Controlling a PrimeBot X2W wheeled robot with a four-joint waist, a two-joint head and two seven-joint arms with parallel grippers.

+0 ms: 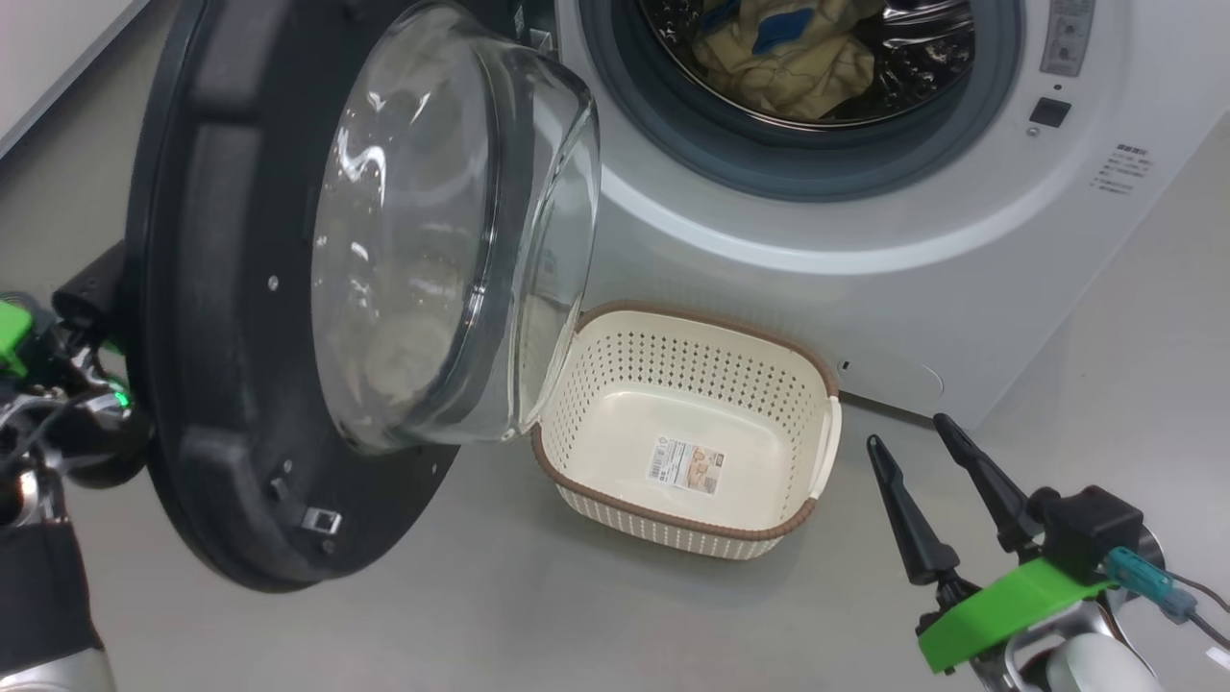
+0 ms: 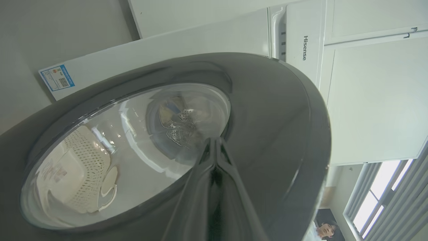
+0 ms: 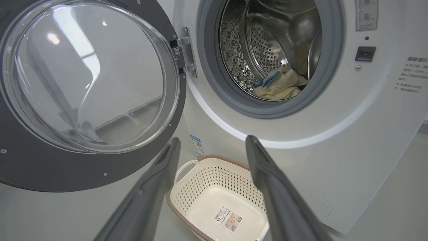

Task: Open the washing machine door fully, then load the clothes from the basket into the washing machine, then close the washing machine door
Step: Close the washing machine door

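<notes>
The washing machine [image 1: 961,288] stands with its drum exposed, and the clothes [image 1: 788,48], cream fabric with blue pieces, lie inside the drum [image 3: 284,87]. The washing machine door [image 1: 192,288] hangs swung out to the left, its glass bowl [image 1: 432,240] facing the basket. The basket [image 1: 673,365] sits on the floor below the opening, holding nothing but its paper label. My left gripper [image 2: 215,142] is shut, its tips at the door's glossy outer rim [image 2: 274,117]; in the head view the door hides its fingers. My right gripper [image 1: 909,432] is open and holds nothing, right of the basket [image 3: 200,180].
Grey floor [image 1: 480,596] spreads before the machine. The open door takes up the left side, close over the basket's left rim. In the left wrist view a person [image 2: 326,229] is at the bottom right, beside window blinds [image 2: 384,201].
</notes>
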